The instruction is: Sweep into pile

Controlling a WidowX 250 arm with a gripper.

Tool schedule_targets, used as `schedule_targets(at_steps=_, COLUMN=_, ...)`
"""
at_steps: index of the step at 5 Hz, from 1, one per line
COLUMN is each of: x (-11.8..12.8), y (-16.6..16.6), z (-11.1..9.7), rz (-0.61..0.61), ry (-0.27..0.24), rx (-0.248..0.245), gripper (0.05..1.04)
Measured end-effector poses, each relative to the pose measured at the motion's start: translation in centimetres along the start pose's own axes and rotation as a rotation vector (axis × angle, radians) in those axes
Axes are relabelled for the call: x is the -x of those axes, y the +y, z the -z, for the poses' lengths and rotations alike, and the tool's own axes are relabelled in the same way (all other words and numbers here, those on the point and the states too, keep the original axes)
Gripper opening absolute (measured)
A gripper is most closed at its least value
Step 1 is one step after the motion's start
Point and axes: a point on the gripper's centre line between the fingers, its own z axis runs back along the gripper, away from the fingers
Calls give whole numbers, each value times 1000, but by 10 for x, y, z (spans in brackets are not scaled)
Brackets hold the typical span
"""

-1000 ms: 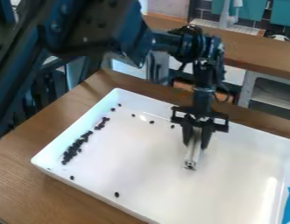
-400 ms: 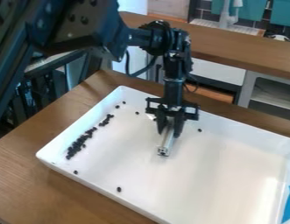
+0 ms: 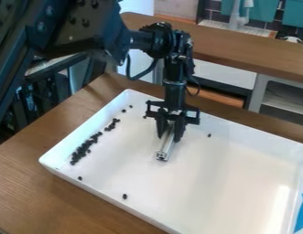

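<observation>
The gripper (image 3: 169,132) hangs over the upper middle of the white tray (image 3: 196,183), shut on a pale metal bar (image 3: 166,147) that slants down to the tray floor; whether the bar touches the floor I cannot tell. Small dark beans form a long narrow pile (image 3: 85,148) beside the tray's left wall, with a smaller cluster (image 3: 111,124) above it. Loose beans lie apart: one (image 3: 125,196) near the front wall, another (image 3: 80,178) at the lower left, a third (image 3: 209,135) right of the gripper, and several near the back left corner.
Raised walls surround the tray, which stands on a brown wooden table (image 3: 25,183). A blue piece (image 3: 302,212) is at the right edge. Behind is a wooden counter (image 3: 239,50) with a white shelf unit (image 3: 288,98) below.
Holding the bar, the gripper has moved left across the tray, a little farther since the second frame. The tray has shifted slightly right and up. A loose bean now shows right of the gripper.
</observation>
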Motion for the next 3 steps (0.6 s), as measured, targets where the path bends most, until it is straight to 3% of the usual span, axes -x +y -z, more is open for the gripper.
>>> schedule_targets(at_steps=2, x=0, y=69, z=0, rz=-98, ry=37, rx=-18, gripper=405)
schedule_targets(at_steps=3, x=6, y=94, z=-7, rz=-121, ry=118, rx=-34, gripper=406)
